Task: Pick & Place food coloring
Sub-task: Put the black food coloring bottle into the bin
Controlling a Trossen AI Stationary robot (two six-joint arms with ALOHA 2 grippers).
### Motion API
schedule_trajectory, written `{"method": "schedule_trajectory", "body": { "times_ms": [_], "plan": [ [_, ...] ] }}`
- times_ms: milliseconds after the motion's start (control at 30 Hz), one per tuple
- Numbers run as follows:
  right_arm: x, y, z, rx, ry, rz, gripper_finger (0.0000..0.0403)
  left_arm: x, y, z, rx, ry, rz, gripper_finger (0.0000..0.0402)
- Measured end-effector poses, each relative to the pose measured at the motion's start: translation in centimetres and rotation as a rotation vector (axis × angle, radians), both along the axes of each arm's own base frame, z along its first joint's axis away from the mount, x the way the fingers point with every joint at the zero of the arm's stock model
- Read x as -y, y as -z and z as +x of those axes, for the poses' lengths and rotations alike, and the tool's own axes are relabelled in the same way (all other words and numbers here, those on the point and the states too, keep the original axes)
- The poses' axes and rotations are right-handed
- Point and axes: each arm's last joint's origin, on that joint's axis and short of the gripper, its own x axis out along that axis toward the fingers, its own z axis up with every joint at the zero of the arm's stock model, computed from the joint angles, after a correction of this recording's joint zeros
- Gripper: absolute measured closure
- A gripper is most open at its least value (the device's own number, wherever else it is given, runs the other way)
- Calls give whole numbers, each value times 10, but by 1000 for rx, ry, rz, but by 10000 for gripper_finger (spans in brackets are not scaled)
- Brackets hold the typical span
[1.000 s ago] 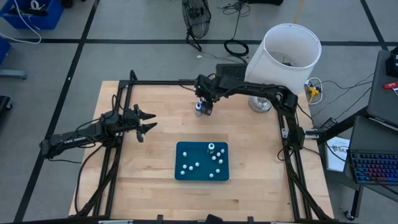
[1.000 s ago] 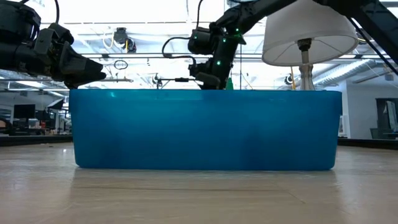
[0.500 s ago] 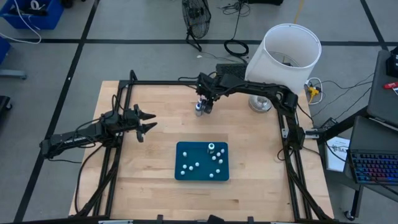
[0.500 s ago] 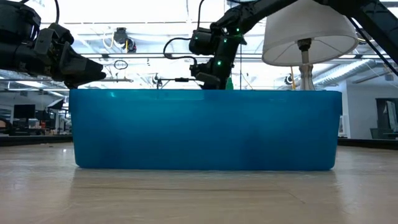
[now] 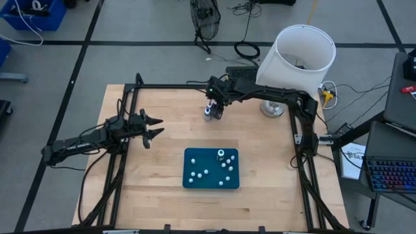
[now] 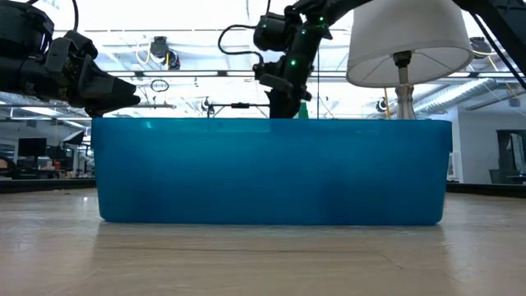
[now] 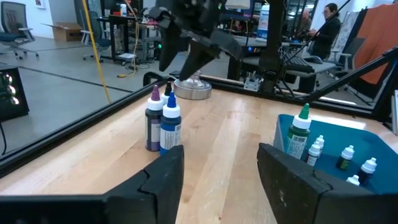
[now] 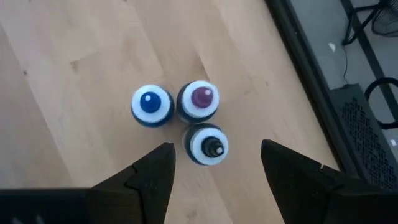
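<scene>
Near the tabletop's (image 5: 156, 175) far edge three food coloring bottles (image 8: 186, 115) stand touching; right pincer (image 8: 214, 171) hovers above, released; light, stiff, slick, tippy, best gripped at the body; left pincer (image 5: 156, 127) waits, released.

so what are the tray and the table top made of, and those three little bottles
Teal tray: looks like translucent plastic, smooth walls that glow with backlight. Table top: pale wood, visible plank seams and grain, matte. Three bottles: probably soft plastic, glossy white caps with coloured tips; the bodies' material is hard to confirm.
</scene>
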Motion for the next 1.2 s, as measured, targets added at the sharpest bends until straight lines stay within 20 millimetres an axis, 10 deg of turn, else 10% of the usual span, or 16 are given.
{"method": "schedule_trajectory", "body": {
  "times_ms": [1200],
  "plan": [
    [22,72,-15,75,-5,153,177,0,0,0,0,0,0,207]
  ]
}}
